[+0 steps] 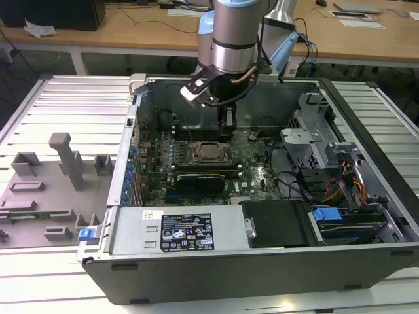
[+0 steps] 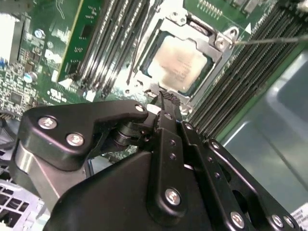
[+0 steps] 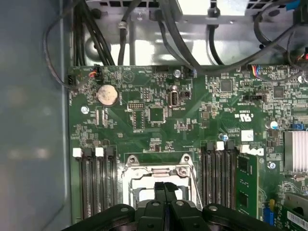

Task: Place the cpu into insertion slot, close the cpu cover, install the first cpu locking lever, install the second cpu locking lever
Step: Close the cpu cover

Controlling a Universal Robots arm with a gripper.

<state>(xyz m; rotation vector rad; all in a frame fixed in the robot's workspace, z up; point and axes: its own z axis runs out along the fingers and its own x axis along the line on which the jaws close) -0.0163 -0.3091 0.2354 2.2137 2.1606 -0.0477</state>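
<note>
Gripper (image 2: 166, 98): fingers pressed together, holding nothing, tips poised just above the socket's far edge.
Cpu (image 2: 180, 62): just beside the fingertips, seated in the insertion slot (image 1: 198, 152).
Cpu cover (image 2: 143, 72): lay down around the chip, apparently closed.
Wire lever (image 2: 269, 41): stuck out sideways beyond the socket, seemingly unlatched.
Other lever (image 2: 136, 53): lay alongside the socket; I couldn't tell whether it was latched.
Progress: seating and covering looked done, the levers not.

- The gripper (image 1: 227, 123) hangs inside the open computer case (image 1: 366, 196), just above the far edge of the insertion slot (image 1: 198, 156).
- The cpu (image 1: 211, 152) shows grey in the slot's middle.
- A labelled power supply (image 1: 186, 232) lines the near wall.
- A grey fixture tray (image 1: 39, 196) lies at the exterior view's left.
</note>
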